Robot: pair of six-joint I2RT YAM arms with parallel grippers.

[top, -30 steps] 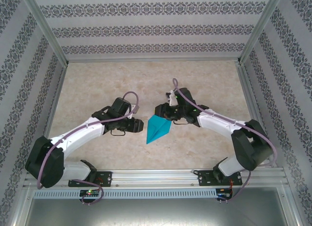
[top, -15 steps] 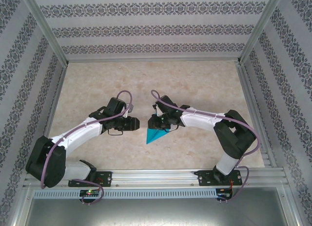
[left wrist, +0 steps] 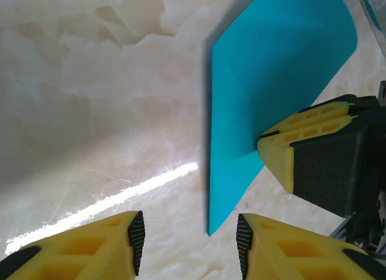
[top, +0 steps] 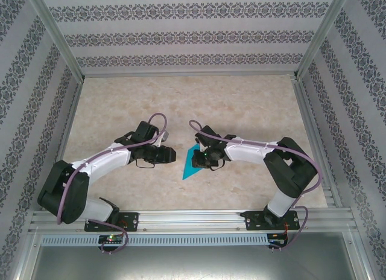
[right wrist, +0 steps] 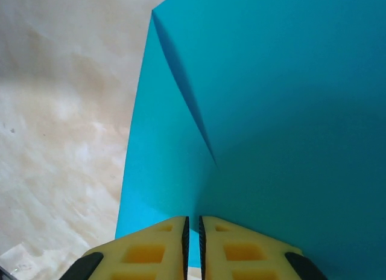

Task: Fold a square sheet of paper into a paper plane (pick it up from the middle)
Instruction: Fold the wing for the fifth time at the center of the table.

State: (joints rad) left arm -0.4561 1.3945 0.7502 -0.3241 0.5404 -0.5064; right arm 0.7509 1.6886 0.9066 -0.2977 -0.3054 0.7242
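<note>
The top camera hangs above and behind my bases, looking down over the whole table. My left wrist camera peers past its fingers at the table, close; my right wrist camera sits even closer. All three share the paper.

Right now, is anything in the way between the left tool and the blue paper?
Nothing visible is. In the left wrist view, bare table lies between the open left tool and the near tip of the paper. The right tool reaches down to the paper from above, off that path.
</note>
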